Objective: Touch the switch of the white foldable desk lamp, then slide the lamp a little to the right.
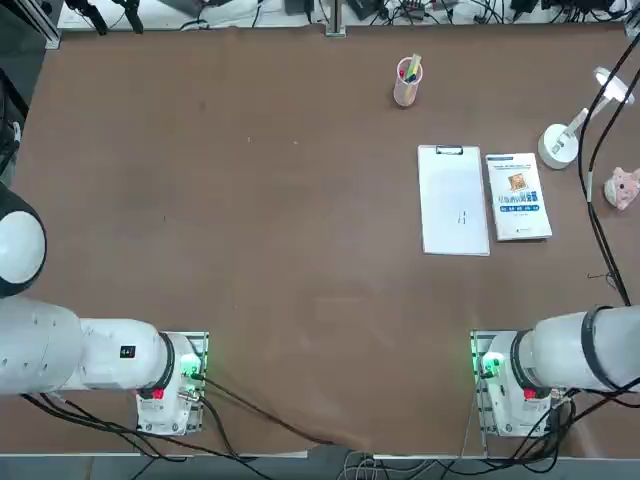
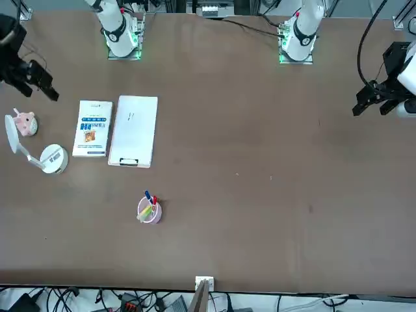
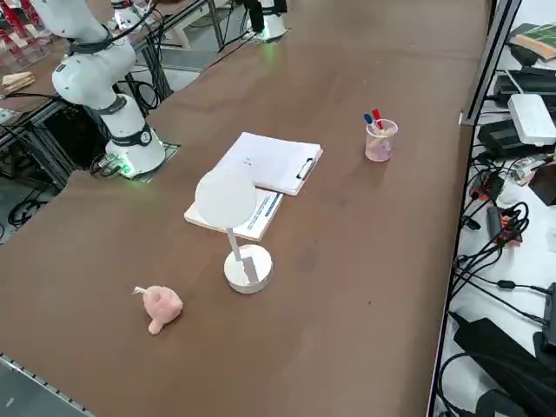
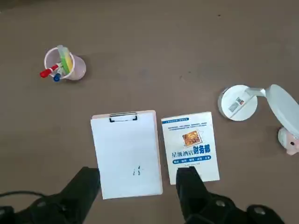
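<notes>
— So where is the white foldable desk lamp (image 4: 238,102)?
— At two o'clock from the right gripper (image 4: 140,186), well apart, beside the book (image 4: 190,145).
— Fingers (image 4: 189,184)?
— Spread wide, empty, high above the clipboard (image 4: 126,153).
— Anything else?
— The side view shows the pink toy (image 3: 160,306) whole; the wrist view clips it.

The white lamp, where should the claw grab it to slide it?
Probably the round base, from above: it sits flat on the table, while the thin arm and tilted head could tip. The open claw is high above, touching nothing.
</notes>
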You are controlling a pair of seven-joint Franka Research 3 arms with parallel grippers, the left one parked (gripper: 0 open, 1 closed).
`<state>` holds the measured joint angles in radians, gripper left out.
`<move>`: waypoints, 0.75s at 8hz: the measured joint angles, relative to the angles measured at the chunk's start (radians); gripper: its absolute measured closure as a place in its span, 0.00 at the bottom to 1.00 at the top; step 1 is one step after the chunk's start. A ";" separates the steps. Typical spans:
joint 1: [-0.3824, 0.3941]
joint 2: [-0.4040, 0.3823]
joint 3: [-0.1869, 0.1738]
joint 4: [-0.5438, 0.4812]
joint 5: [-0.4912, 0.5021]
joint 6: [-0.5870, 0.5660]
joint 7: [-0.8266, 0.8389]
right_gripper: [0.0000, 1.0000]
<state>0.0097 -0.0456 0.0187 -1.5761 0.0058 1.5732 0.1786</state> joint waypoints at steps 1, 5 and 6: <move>0.000 0.010 -0.007 -0.002 0.000 0.003 -0.002 0.00; 0.000 0.043 -0.007 0.001 -0.006 0.016 -0.032 0.00; 0.000 0.055 -0.006 0.009 -0.006 0.018 -0.046 0.00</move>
<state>0.0096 0.0098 0.0125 -1.5670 -0.0007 1.5913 0.1326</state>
